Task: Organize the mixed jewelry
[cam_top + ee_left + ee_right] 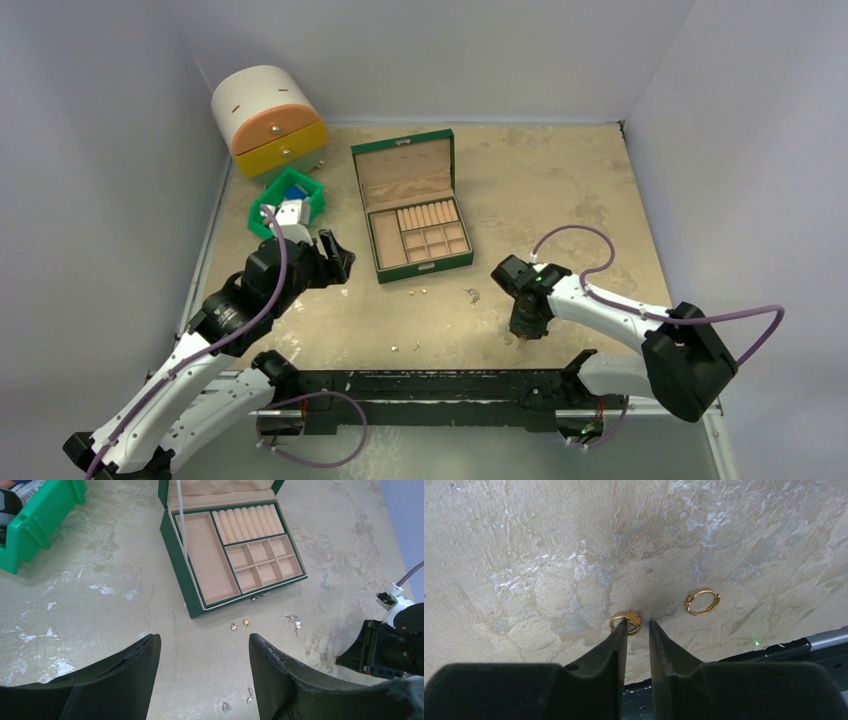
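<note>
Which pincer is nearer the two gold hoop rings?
Right. The right pincer has its tips at one gold ring, the other ring just beside; the left pincer hovers far off, facing the jewelry box.

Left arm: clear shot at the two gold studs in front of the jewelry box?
Probably yes: left end effector is open, aimed toward the gold studs, only bare table between them. The jewelry box sits just behind, not in the way.
</note>
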You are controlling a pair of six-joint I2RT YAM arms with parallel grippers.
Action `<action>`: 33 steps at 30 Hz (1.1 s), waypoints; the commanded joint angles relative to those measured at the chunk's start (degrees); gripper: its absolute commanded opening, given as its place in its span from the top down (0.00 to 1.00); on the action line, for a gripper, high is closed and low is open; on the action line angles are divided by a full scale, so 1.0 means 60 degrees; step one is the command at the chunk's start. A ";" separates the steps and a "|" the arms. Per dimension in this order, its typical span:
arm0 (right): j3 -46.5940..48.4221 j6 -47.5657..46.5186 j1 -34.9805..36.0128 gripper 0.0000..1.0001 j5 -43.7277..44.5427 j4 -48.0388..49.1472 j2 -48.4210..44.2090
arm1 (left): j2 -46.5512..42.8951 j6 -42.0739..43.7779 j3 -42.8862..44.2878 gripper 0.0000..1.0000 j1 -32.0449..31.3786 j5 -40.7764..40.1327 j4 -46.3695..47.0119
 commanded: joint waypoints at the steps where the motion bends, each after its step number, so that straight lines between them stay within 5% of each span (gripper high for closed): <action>1: -0.0076 0.0121 0.0193 0.75 0.0074 0.0405 0.0167 | 0.0015 0.0217 0.0016 0.35 0.0046 0.0054 0.0479; 16: 0.0208 0.0275 0.0628 0.79 -0.0179 0.1105 0.0663 | -0.0091 0.0174 0.0017 0.35 0.0054 -0.0098 0.0435; 33: 0.0655 0.0027 0.0817 0.73 0.0177 0.1181 0.1627 | -0.0039 0.0145 0.0029 0.35 0.0048 -0.0174 0.0405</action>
